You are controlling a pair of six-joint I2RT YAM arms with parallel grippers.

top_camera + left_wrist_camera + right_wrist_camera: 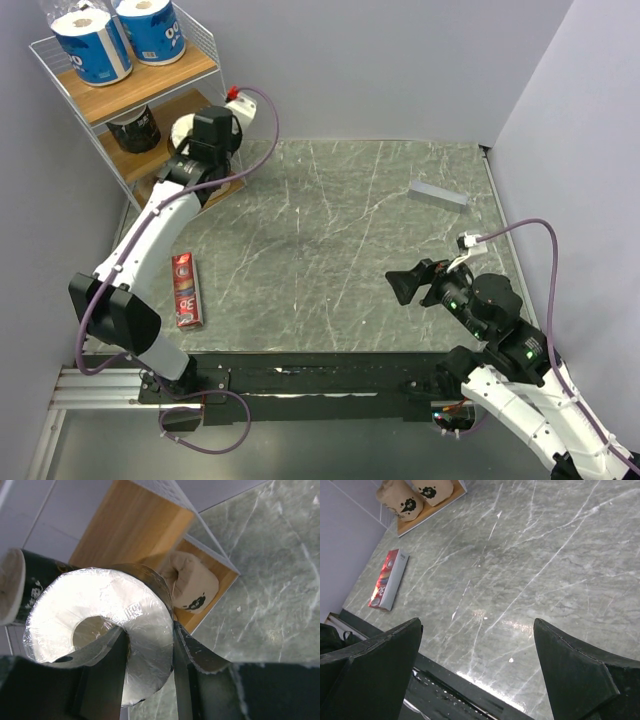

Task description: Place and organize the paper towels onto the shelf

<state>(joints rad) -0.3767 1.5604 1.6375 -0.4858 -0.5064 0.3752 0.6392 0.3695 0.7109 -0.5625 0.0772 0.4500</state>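
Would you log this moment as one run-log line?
left gripper: shut on black-wrapped roll at shelf middle tier | right gripper: open over table | top: two blue rolls | bottom: two tan rolls

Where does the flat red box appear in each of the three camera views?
Top external: the flat red box lies lower left, below the shelf.
Left wrist: not in it.
Right wrist: left of centre, below the shelf's bottom board.
Shared landmark: the shelf, which the left wrist view also shows at upper middle.
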